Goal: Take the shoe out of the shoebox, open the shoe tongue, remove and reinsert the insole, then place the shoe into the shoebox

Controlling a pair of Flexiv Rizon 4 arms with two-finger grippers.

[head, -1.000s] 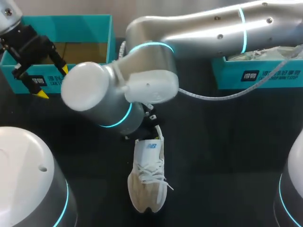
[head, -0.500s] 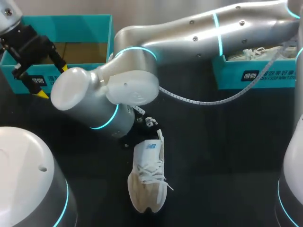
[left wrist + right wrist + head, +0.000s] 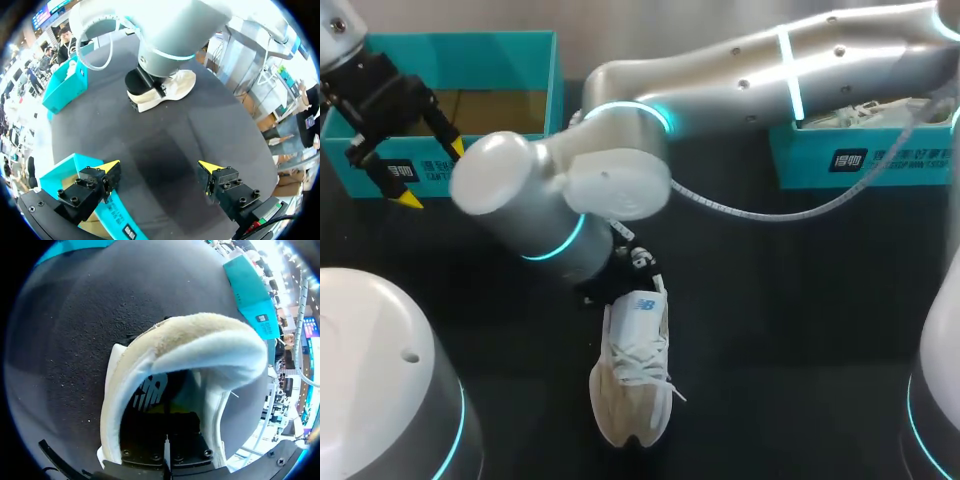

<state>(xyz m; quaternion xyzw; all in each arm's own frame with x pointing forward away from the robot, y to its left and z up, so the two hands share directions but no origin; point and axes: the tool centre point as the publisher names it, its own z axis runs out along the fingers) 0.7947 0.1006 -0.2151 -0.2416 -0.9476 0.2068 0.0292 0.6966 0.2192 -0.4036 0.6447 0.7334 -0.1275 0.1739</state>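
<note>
A white and beige shoe [image 3: 635, 385] lies on the black table, toe toward the near edge. My right arm comes in from the right and reaches past the middle. Its gripper [image 3: 630, 265] is down in the shoe's heel opening. In the right wrist view the padded collar [image 3: 200, 340] arches over the right gripper [image 3: 167, 422], whose fingers sit together deep inside the shoe [image 3: 112, 405]; what they touch is hidden. My left gripper [image 3: 432, 172] hangs open over the front wall of the teal shoebox [image 3: 470, 45]. From the left wrist, the open left gripper [image 3: 160, 167] looks toward the shoe [image 3: 175, 87].
A second teal box [image 3: 860, 155] with white laces showing in it stands at the back right, also seen as the far teal box [image 3: 62, 85] from the left wrist. A grey cable [image 3: 760, 205] hangs from the right arm above the table.
The right arm's wrist swung left, then back right, with its gripper staying in the shoe's heel. The shoe barely shifted. The left arm kept still.
</note>
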